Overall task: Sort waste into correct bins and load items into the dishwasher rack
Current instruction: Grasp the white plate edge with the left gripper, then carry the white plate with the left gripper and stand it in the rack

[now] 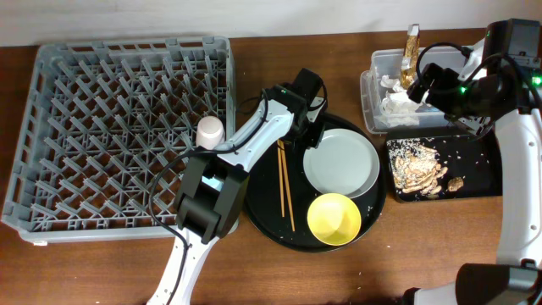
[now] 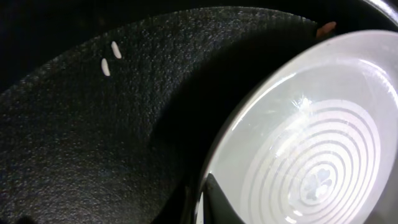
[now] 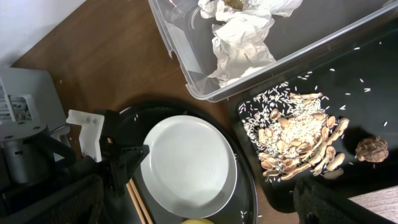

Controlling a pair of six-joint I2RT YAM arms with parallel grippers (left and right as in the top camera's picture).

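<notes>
The pale grey plate (image 1: 341, 163) lies on the round black tray (image 1: 264, 212), with the yellow bowl (image 1: 334, 219) in front of it and the chopsticks (image 1: 284, 182) to its left. My left gripper (image 1: 306, 135) is at the plate's left rim; in the left wrist view its fingers (image 2: 202, 202) are shut on the rim of the plate (image 2: 323, 149). My right gripper (image 1: 421, 85) is open and empty above the clear tub (image 1: 369, 89), which holds the napkin (image 1: 396, 102) and the wrapper (image 1: 412, 47). Food scraps (image 1: 419, 169) lie in the black rectangular tray (image 1: 483, 161). The pink cup (image 1: 210, 130) stands at the right edge of the rack (image 1: 51, 127). The light-blue cup is partly hidden beneath the left arm.
The right wrist view shows the plate (image 3: 186, 165), the tub (image 3: 180, 43), the napkin (image 3: 239, 37), the scraps (image 3: 298, 137) and a brown lump (image 3: 371, 149) in the black tray. Rice grains (image 2: 109, 59) lie on the round tray. The left arm's base stands by the rack's front right corner.
</notes>
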